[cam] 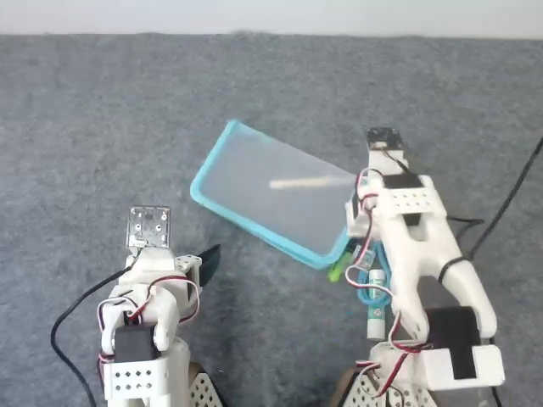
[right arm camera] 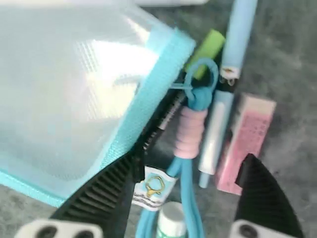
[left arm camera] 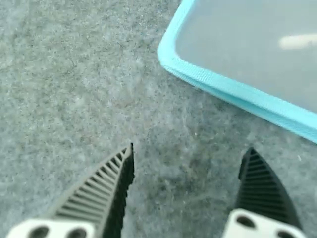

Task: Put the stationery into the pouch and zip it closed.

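Observation:
A translucent pouch [cam: 271,191] with a cyan border lies tilted in the middle of the grey carpet, a pale stick [cam: 310,181] showing through it. At its near right corner lies a pile of stationery: a green marker [right arm camera: 205,49], a light blue pen [right arm camera: 237,34], a pink eraser [right arm camera: 247,139], a white pen [right arm camera: 213,139], a blue cord with a pink bead [right arm camera: 190,134] and a glue stick [right arm camera: 171,220]. My right gripper [right arm camera: 190,168] hangs open just above this pile, holding nothing. My left gripper [left arm camera: 190,163] is open over bare carpet, short of the pouch's corner [left arm camera: 237,54].
Grey carpet [cam: 102,110] covers the whole table, with free room to the left of and behind the pouch. A black cable [cam: 509,199] runs off at the right edge, and another [cam: 72,314] loops by the left arm's base.

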You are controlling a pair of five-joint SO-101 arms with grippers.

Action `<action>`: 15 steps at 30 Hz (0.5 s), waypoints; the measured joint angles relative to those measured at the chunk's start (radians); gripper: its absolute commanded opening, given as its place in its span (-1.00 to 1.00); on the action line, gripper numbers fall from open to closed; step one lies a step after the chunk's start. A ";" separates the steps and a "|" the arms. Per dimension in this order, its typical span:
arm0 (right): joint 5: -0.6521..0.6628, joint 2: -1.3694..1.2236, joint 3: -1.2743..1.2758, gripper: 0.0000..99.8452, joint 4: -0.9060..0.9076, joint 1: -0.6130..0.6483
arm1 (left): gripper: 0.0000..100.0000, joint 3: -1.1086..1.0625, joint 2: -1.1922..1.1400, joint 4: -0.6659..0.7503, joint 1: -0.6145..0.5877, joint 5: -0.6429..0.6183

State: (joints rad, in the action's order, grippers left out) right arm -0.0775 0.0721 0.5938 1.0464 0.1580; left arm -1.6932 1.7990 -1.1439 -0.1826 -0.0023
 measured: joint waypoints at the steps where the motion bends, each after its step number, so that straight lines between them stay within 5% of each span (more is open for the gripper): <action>1: -0.009 -0.017 -0.012 -0.51 0.002 0.011 | -0.35 0.000 0.000 0.000 0.000 0.000; 15: -0.026 -0.133 -0.061 -0.58 0.008 0.044 | -0.35 0.000 0.000 0.000 0.000 0.000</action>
State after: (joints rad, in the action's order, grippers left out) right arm -0.1036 -0.0614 0.5324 1.0541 0.2025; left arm -1.6932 1.7990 -1.1439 -0.1826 -0.0023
